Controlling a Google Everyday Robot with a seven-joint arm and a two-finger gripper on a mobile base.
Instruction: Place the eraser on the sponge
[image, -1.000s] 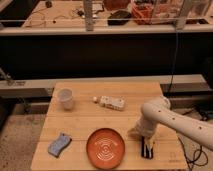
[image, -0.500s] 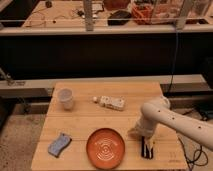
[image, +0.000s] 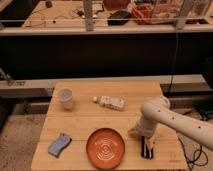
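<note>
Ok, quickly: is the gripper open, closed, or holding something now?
Gripper: low, just right of the orange plate; open or closed cannot be told.

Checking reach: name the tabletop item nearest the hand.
The dark oblong object, under the hand at the near edge of the table; the orange plate, sponge, cup and whitish block lie farther off.

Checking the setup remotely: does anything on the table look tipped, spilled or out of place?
Nothing stands out. The white cup stands upright; the sponge, orange plate and whitish block lie flat, apart from each other. The gripper is low over the table near its front edge, beside the plate.
</note>
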